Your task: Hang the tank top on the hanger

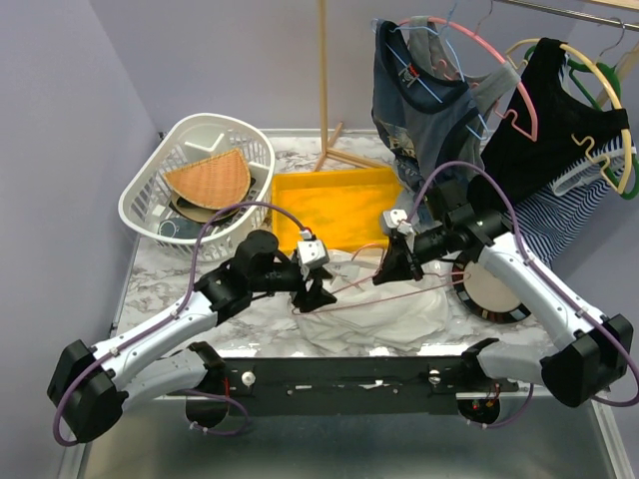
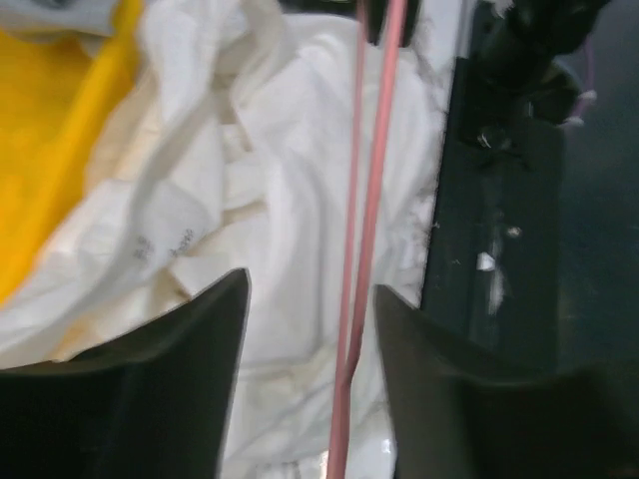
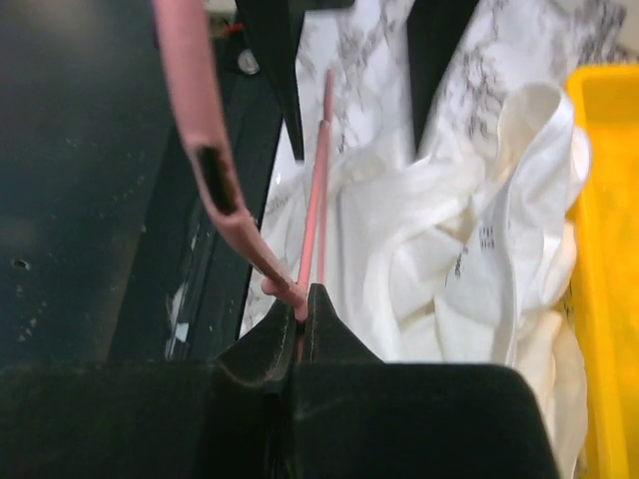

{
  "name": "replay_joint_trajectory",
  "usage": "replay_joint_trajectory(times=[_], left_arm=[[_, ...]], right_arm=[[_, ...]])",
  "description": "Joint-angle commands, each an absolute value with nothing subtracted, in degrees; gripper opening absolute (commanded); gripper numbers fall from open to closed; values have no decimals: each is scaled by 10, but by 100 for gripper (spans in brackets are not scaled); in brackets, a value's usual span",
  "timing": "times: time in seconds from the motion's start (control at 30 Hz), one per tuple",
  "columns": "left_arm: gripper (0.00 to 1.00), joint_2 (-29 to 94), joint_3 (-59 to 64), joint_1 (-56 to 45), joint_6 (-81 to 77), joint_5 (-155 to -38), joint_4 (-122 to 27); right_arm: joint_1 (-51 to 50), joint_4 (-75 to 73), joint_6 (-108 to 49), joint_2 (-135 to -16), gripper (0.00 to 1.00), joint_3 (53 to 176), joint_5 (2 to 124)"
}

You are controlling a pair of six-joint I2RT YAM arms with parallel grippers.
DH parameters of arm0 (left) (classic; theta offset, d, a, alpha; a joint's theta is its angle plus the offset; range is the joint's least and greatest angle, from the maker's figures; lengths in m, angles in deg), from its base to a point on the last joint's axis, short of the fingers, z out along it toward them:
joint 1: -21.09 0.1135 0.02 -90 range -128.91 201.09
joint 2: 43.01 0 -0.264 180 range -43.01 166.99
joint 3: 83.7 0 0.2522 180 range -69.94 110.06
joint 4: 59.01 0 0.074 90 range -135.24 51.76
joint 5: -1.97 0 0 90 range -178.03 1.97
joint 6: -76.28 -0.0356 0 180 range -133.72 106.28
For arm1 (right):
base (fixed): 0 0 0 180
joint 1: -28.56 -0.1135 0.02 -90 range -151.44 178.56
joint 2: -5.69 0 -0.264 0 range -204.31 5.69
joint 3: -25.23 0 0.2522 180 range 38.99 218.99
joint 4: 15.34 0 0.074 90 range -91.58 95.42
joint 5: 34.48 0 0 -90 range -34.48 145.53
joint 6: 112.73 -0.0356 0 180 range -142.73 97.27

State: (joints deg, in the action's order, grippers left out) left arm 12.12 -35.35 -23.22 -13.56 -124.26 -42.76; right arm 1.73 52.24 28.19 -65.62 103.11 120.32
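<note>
Hanger (image 3: pixel 318 180) is pinched at its wire by the right gripper (image 3: pixel 303 304), jaws closed tight on it. Left gripper (image 2: pixel 310 289) is held wide, with the hanger wires passing between its fingers. Tank top (image 1: pixel 384 317) is bunched on the worktop (image 1: pixel 170 289) under both grippers.

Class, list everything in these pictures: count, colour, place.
tank top: 1, off-white, crumpled at table centre
wire hanger: 1, pink, over the tank top
tray: 1, yellow, behind the tank top
laundry basket: 1, white, back left
wooden stand: 1, tan, back centre
shirt: 1, blue-grey, hanging back right
top: 1, black, hanging far right
left tool: 1, black, open around the wire hanger
right tool: 1, black, shut on the wire hanger
</note>
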Motion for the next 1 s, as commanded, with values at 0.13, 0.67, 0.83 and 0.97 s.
replay_joint_trajectory(times=[0.13, 0.67, 0.83, 0.97], left_arm=[[94, 83, -288, -185, -140, -967, -340], [84, 222, -242, -178, -92, -797, -264], [62, 254, -229, -178, -79, -796, -256], [47, 286, -215, -178, -77, -802, -242]], right_arm=[[75, 464, 212, -539, 1, 959, 1110], [148, 440, 167, -517, 1, 945, 1110], [148, 432, 162, -530, 1, 946, 1107], [148, 420, 154, -537, 1, 946, 1105]])
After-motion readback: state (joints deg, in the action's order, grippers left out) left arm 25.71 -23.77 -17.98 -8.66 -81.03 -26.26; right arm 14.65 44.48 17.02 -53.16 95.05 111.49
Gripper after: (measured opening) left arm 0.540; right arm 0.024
